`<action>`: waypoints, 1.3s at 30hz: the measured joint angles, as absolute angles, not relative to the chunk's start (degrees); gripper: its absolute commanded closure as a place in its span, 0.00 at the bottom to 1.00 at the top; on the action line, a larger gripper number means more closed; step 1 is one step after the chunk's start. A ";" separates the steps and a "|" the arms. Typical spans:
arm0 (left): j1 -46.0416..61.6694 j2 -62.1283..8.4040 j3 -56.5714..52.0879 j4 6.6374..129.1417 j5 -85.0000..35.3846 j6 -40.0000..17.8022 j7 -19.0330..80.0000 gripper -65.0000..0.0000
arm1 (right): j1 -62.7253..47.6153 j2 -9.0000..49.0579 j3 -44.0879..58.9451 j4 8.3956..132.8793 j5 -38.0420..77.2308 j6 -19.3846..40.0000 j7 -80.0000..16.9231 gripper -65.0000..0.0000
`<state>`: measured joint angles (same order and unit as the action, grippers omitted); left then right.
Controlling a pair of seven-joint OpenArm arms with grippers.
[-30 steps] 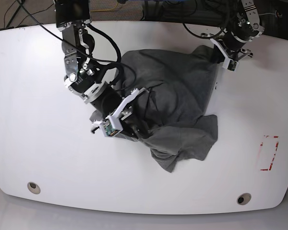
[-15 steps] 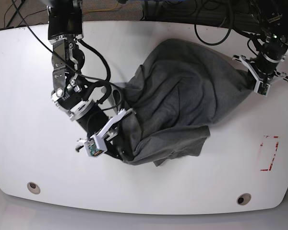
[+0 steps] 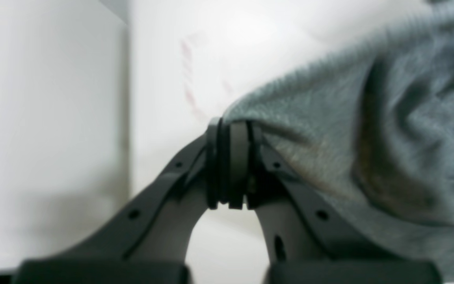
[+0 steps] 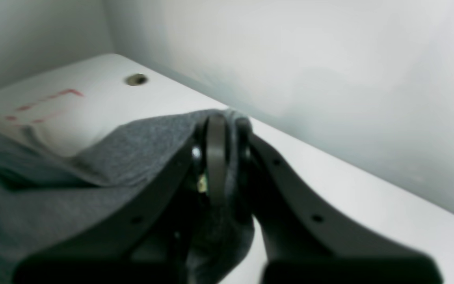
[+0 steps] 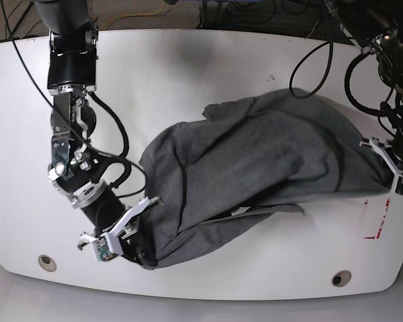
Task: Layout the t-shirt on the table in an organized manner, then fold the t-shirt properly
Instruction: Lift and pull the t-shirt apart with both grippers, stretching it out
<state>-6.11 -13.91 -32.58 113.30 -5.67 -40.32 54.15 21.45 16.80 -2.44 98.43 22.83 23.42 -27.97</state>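
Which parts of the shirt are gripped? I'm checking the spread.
Both grippers pinch the t-shirt at opposite edges: left gripper, right gripper. Which garment parts cannot be told.

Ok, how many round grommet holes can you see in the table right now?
2. Both sit near the front edge of the table in the base view: one grommet hole at the front left corner, the other hole at the front right. The t-shirt could hide more.

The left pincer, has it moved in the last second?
Yes. The left pincer, shut on the t-shirt, has travelled toward the red tape mark.
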 measured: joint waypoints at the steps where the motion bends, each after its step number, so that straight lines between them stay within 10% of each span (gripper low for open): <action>1: -7.73 -14.06 -32.49 113.34 -5.80 -40.42 54.11 1.00 | 22.24 16.91 -1.72 97.80 22.76 23.40 -28.10 1.00; 24: -38.24 -19.44 -31.29 113.36 -5.93 -40.32 68.42 1.00 | 38.81 27.38 1.61 90.30 25.28 24.08 -31.77 1.00; 39: -25.12 -19.20 -33.21 113.32 -7.03 -40.40 69.01 1.00 | 19.99 28.80 12.12 93.67 30.48 24.23 -32.51 1.00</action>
